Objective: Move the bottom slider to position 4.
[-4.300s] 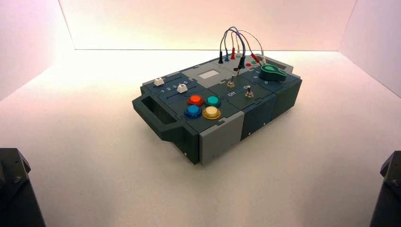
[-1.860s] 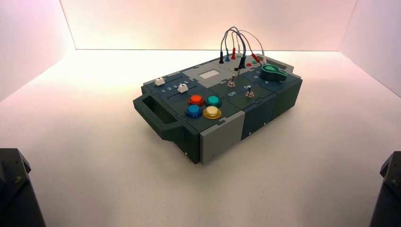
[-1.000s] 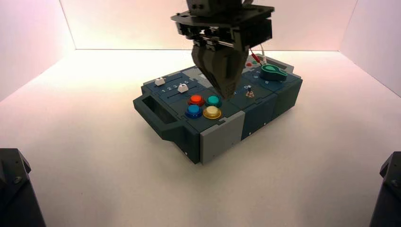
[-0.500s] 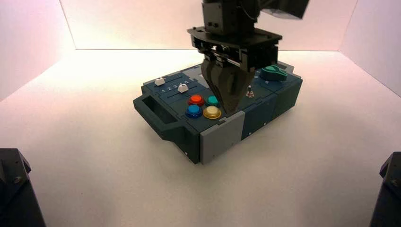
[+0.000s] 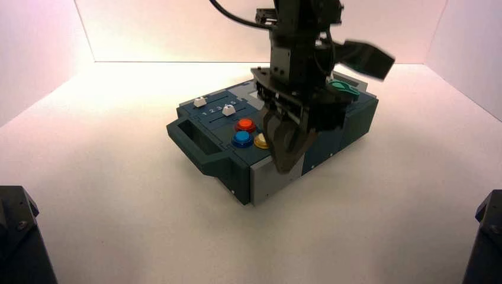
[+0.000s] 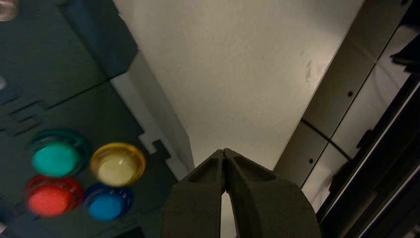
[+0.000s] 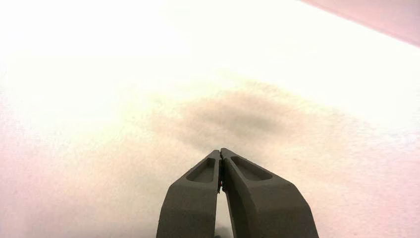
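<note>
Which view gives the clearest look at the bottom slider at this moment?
The high view: the bottom slider shows as a small white knob beside the numeral row, behind the red button, unobstructed. The left wrist view shows the four coloured buttons and the shut left pincer; the right wrist view shows bare floor and the shut right pincer.

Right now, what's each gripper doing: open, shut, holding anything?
Left gripper: shut, holding nothing, hanging over the box's near edge by the yellow button.
Right gripper: shut, holding nothing, over the bare table.
</note>
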Motion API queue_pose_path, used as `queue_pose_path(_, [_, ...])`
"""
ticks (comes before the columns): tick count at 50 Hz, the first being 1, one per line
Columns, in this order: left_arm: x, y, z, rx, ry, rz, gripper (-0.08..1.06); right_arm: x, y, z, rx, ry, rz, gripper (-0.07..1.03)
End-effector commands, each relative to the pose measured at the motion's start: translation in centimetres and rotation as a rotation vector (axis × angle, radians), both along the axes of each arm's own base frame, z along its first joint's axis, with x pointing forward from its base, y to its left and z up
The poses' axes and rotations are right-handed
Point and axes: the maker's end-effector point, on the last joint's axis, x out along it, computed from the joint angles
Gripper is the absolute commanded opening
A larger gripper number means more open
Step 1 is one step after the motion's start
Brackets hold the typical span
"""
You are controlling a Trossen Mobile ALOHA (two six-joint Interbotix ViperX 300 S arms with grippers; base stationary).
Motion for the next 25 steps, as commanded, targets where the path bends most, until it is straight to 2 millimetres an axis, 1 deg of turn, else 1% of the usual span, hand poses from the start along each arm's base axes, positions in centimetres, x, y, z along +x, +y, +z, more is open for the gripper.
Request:
queue_pose_path(1, [0.7, -1.1, 0.9, -0.03, -0.029, -0.024, -0.03, 0.2, 1.0, 2.1, 0.031, 0.01, 0.031, -0.02])
queue_pose_path(6, [1.0, -1.2, 0.9, -0.031, -0.042, -0.03, -0.03, 0.0, 1.1, 2.2, 0.034, 0.029, 0.04, -0.02])
queue_pose_path(13, [1.8, -1.1, 0.8, -0.037, -0.056, -0.022, -0.03, -0.8, 1.7, 3.6, 0.032, 0.038, 0.059, -0.02])
queue_pose_path(16, [2.1, -1.0, 0.8, -0.039, -0.058, -0.013, -0.03, -1.0, 1.7, 3.9, 0.03, 0.039, 0.067, -0.02])
queue_pose_path(18, [2.3, -1.0, 0.7, -0.041, -0.062, -0.012, -0.03, -1.2, 1.7, 3.8, 0.028, 0.048, 0.069, -0.02])
queue_pose_path(23, [2.8, -0.9, 0.7, -0.051, -0.07, -0.003, -0.03, -2.7, 1.7, 2.1, 0.002, 0.11, 0.09, -0.02])
queue_pose_path(25, [2.9, -0.9, 0.7, -0.052, -0.071, -0.003, -0.03, -2.9, 1.5, 1.8, -0.003, 0.119, 0.093, -0.02])
